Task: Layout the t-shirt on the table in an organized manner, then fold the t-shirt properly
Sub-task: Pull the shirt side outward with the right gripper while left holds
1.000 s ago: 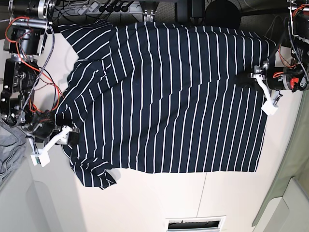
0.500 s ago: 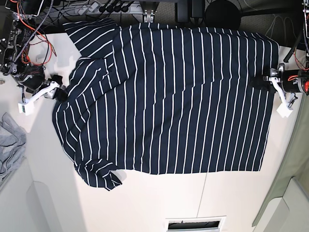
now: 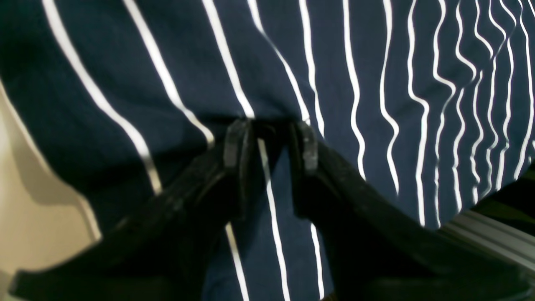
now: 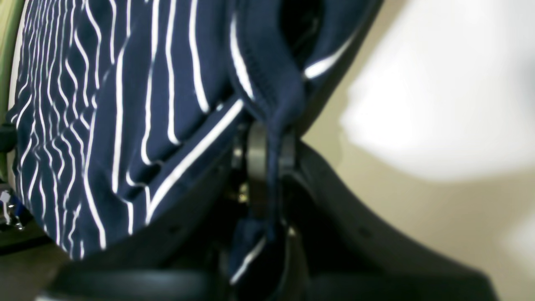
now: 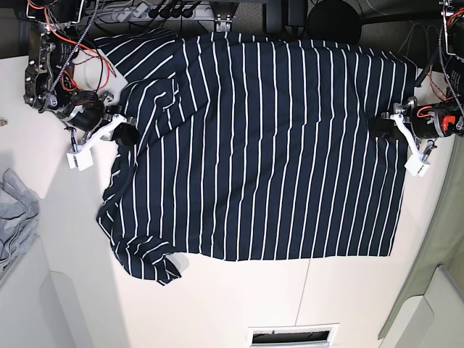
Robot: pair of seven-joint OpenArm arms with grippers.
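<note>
The dark navy t-shirt with thin white stripes lies spread over the cream table; one sleeve is crumpled at its lower left corner. In the base view my right gripper sits on the shirt's left edge. The right wrist view shows that gripper shut on a hemmed fold of the shirt. At the shirt's right edge, my left gripper is over the cloth. In the left wrist view striped cloth shows between the left gripper's parted fingers.
A light grey garment lies at the table's left edge. A power strip and cables run along the far side. A slotted opening sits at the bottom. A pale green surface borders the right side.
My right gripper has swung up and right onto the shirt's left edge and shut on it, drawing that edge inward. The left gripper has shifted only slightly.
</note>
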